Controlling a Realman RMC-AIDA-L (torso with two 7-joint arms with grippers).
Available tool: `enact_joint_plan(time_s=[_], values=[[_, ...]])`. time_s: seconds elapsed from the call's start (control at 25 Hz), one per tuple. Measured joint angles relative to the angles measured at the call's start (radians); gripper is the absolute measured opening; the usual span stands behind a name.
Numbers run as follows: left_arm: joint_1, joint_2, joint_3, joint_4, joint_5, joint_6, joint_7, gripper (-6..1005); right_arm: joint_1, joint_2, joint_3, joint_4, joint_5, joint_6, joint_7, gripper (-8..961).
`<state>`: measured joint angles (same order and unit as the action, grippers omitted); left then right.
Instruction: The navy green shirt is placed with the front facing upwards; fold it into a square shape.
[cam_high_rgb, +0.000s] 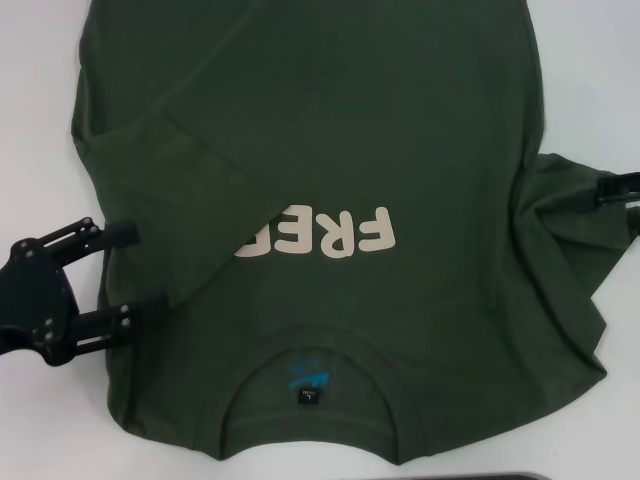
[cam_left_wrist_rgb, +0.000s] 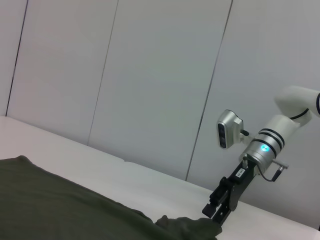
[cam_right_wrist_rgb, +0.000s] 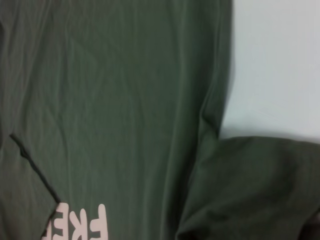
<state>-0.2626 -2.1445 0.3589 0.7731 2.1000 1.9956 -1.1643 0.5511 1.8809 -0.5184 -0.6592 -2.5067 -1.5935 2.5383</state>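
Observation:
The navy green shirt (cam_high_rgb: 400, 130) lies front up on the white table, with its collar (cam_high_rgb: 315, 352) and black neck label (cam_high_rgb: 310, 397) nearest me. Its left side and sleeve (cam_high_rgb: 180, 160) are folded inward over the end of the cream "FREE" lettering (cam_high_rgb: 345, 232). My left gripper (cam_high_rgb: 125, 275) is open at the shirt's left edge, holding nothing. My right gripper (cam_high_rgb: 615, 195) is at the right sleeve (cam_high_rgb: 560, 220). In the left wrist view it (cam_left_wrist_rgb: 216, 212) pinches the bunched sleeve tip. The right wrist view shows the shirt body (cam_right_wrist_rgb: 115, 100) and sleeve (cam_right_wrist_rgb: 250, 185).
White table (cam_high_rgb: 40, 100) shows bare on both sides of the shirt and in the right wrist view (cam_right_wrist_rgb: 275, 65). A pale panelled wall (cam_left_wrist_rgb: 150, 75) stands behind the table. A dark edge (cam_high_rgb: 500, 476) lies at the bottom of the head view.

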Motion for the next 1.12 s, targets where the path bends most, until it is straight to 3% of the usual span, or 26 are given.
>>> enact_joint_plan(time_s=[0.96, 1.12], values=[[-0.003, -0.006, 0.000, 0.016, -0.002, 0.006, 0.000, 844, 0.004, 0.017, -0.020, -0.008, -0.008, 0.018, -0.030, 677], [-0.003, -0.008, 0.000, 0.023, -0.002, 0.007, 0.000, 844, 0.000, 0.011, -0.021, -0.011, -0.008, 0.011, -0.029, 491]])
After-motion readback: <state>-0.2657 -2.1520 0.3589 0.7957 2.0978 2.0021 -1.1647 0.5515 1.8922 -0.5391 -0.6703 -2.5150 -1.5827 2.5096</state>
